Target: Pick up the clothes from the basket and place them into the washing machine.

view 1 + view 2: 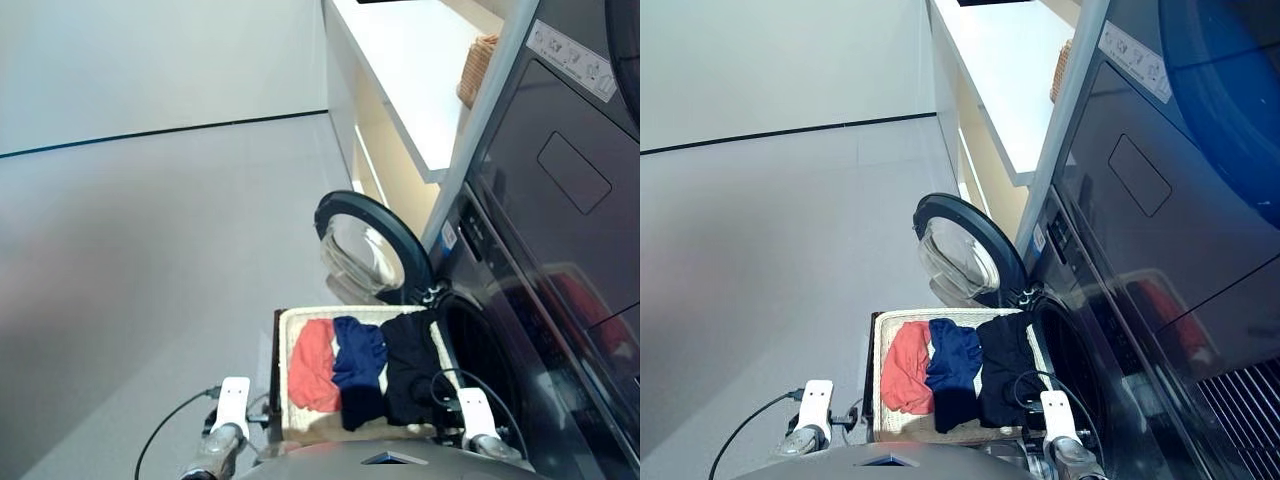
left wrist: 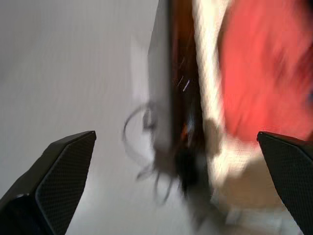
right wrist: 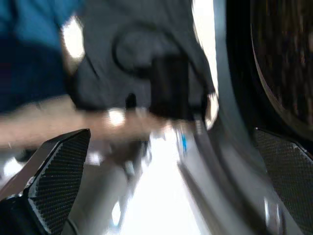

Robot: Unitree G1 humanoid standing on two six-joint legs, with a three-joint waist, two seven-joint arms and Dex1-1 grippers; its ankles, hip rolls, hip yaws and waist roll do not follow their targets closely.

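Three clothes (image 1: 362,370) lie in the basket (image 1: 290,335), between and ahead of both empty, spread tools (image 2: 176,186) (image 3: 171,186).

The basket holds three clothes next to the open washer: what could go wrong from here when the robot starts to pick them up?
1. The coral, navy and black clothes lie edge to edge in the basket, so one grab may lift two.
2. The open door stands just beyond the basket; an arm swinging toward the washer could hit it.
3. Both claws, left and right, are open and empty beside the basket, so a low approach may catch its rim.
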